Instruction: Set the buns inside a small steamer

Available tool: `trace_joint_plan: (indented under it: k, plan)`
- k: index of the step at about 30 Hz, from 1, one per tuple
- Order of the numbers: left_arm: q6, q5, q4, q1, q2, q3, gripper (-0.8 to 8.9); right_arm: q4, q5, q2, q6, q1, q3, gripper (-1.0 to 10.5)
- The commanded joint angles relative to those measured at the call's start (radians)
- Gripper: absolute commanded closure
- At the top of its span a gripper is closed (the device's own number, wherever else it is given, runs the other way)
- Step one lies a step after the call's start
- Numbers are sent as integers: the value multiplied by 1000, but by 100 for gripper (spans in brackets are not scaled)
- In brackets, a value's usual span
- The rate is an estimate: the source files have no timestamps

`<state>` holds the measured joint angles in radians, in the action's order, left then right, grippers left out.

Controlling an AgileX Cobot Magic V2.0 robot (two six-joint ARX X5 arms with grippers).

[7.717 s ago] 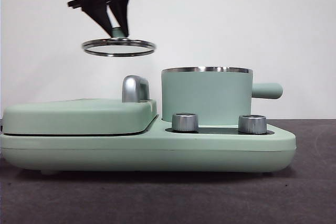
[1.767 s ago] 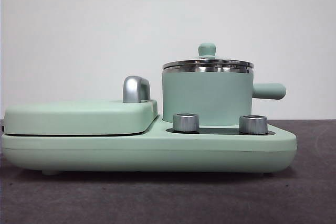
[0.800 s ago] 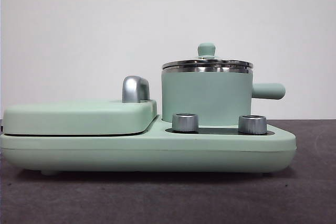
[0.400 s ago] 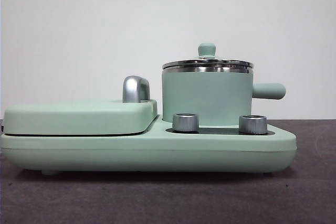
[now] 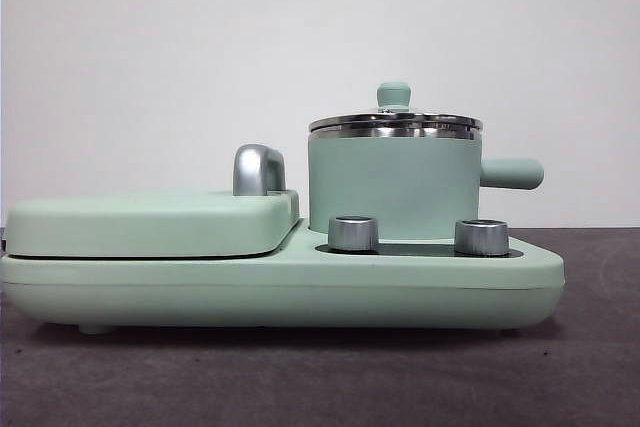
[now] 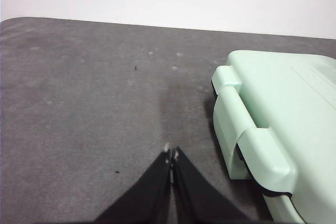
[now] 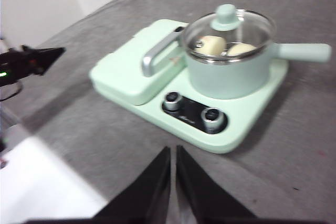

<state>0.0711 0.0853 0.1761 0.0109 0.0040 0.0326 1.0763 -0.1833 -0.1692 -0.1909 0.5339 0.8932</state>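
- The small steamer [image 5: 393,182] is being carried on the right-hand part of a mint-green cooker base [image 5: 280,292], directly behind two steel dials [image 5: 353,233]; its stubby side handle [image 5: 510,174] is pointing away from the flat griddle section [image 5: 150,222].
- The steamer is being covered by its steel-rimmed lid [image 7: 229,24], on which the green knob [image 5: 393,95] is standing upright.
- The buns [image 7: 210,44] are being shown through the glass of the lid in the right wrist view: two pale rounded shapes are lying side by side inside the steamer, the second one [image 7: 240,49] on the side nearer the steamer's handle. Their surface detail is being lost to blur.
- A chrome handle [image 5: 258,169] is being shown beside the steamer, at the griddle section's edge.
- The left claw [image 6: 171,156] is being held clenched and empty over the bare grey worktop [image 6: 94,103], well apart from the steamer, beside the outer end of the griddle section [image 6: 273,129].
- The right claw [image 7: 172,153] is being held clenched and empty above the worktop, well apart from the steamer, on the side of the dials.
- The other arm's claw [image 7: 31,59] is being shown in the right wrist view as a dark pointed shape beyond the griddle end of the cooker.
- Neither arm is being shown in the front view.
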Motion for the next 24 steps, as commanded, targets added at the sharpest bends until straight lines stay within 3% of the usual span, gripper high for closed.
trace_joint_plan:
  k: [1, 5, 10, 15, 24]
  plan:
    - [5, 0, 8, 2, -1, -19, 807, -55, 3, 10, 2, -69, -39, 930]
    - [5, 0, 9, 2, -1, -19, 807, -242, 7, 49, 18, -188, -192, 931]
    - [5, 0, 9, 2, -1, -19, 807, -675, 36, 84, 69, -347, -464, 931]
    - [5, 0, 9, 2, -1, -19, 807, -974, 39, 94, 70, -438, -666, 931]
    - [5, 0, 9, 2, -1, -19, 807, -1096, 138, 112, 80, -456, -869, 931]
